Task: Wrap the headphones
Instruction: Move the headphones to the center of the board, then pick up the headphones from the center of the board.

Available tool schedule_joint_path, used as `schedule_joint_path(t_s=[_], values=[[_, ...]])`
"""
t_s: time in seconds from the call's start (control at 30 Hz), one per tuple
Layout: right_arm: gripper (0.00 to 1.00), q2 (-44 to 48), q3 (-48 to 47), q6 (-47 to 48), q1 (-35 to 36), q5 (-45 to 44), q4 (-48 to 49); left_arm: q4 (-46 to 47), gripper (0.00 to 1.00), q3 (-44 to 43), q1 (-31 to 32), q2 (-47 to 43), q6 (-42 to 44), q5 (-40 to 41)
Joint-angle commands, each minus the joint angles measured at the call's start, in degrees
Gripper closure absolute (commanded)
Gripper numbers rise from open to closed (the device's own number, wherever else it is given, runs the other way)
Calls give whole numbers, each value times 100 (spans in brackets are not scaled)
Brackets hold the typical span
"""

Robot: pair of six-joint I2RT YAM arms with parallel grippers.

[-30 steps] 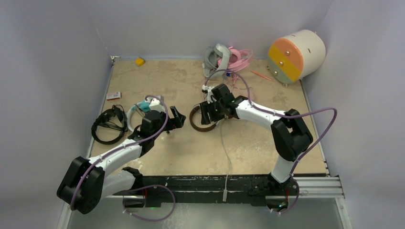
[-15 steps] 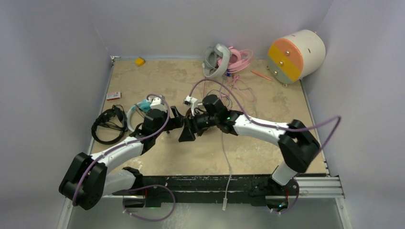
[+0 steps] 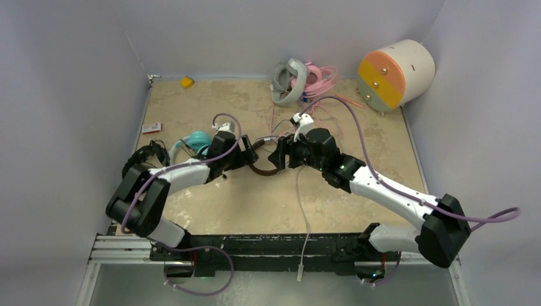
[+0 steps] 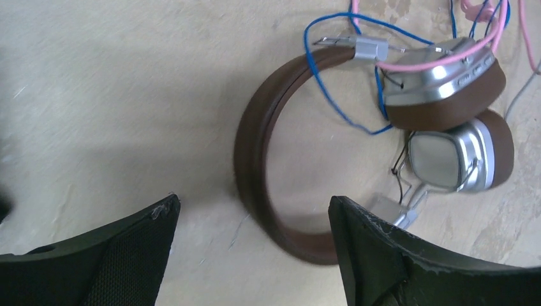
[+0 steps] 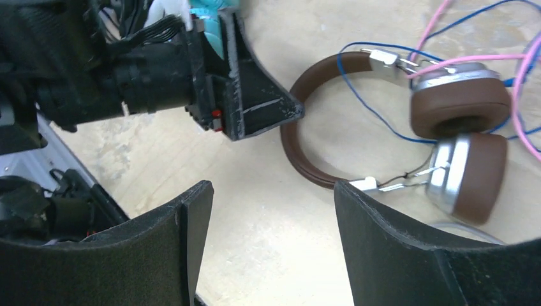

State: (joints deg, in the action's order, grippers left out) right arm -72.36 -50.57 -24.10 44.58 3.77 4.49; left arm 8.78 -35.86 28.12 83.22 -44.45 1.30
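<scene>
The brown-and-silver headphones (image 3: 260, 167) lie flat on the table between my two grippers. In the left wrist view the brown headband (image 4: 252, 153) curves toward my open left gripper (image 4: 254, 203), and its lower arc lies between the fingers. The silver ear cups (image 4: 446, 153) lie at the right, with thin blue and pink cables over them. My right gripper (image 5: 271, 188) is open and empty, well above the headphones (image 5: 300, 156). From above, the left gripper (image 3: 241, 155) and the right gripper (image 3: 281, 157) face each other across the headband.
Teal-and-white headphones (image 3: 194, 140) and black headphones (image 3: 145, 162) lie at the left. Grey-white (image 3: 287, 80) and pink (image 3: 319, 75) pairs lie at the back. The cream cylinder (image 3: 395, 67) stands back right. A white cable (image 3: 300, 204) runs to the near edge.
My right gripper has risen, leaving the brown headphones on the table. My left gripper has reached right up to the headband.
</scene>
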Motion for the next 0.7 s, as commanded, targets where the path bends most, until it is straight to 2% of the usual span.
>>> schedule_joint_path(t_s=[0.0, 0.07, 0.23, 0.37, 0.5, 0.53, 0.57, 0.6, 0.67], values=[[27, 506, 208, 7, -15, -843, 107, -1092, 21, -1295, 163, 764, -294, 138], [27, 601, 288, 48, -19, -884, 151, -1677, 23, -1753, 290, 1101, -338, 471], [27, 801, 490, 134, -39, -1308, 120, -2239, 34, -2355, 720, 1709, -183, 1058], [27, 784, 240, 117, -111, -2038, -587, -2759, 43, -2791, 792, 2207, -96, 1222], [27, 539, -302, 65, -426, -2021, -1306, -3044, 63, -2969, 799, 2428, 81, 1533], [27, 478, -392, 44, -596, -1860, -1365, -3061, 76, -2977, 794, 2422, 167, 1587], [27, 401, -488, 21, -789, -1662, -1423, -3112, 97, -2995, 797, 2391, 290, 1637], [28, 297, -601, -9, -955, -1497, -1522, -3212, 100, -3036, 802, 2335, 422, 1718], [27, 93, -849, -16, -1114, -1533, -1766, -3246, 100, -2966, 859, 2085, 680, 1950]])
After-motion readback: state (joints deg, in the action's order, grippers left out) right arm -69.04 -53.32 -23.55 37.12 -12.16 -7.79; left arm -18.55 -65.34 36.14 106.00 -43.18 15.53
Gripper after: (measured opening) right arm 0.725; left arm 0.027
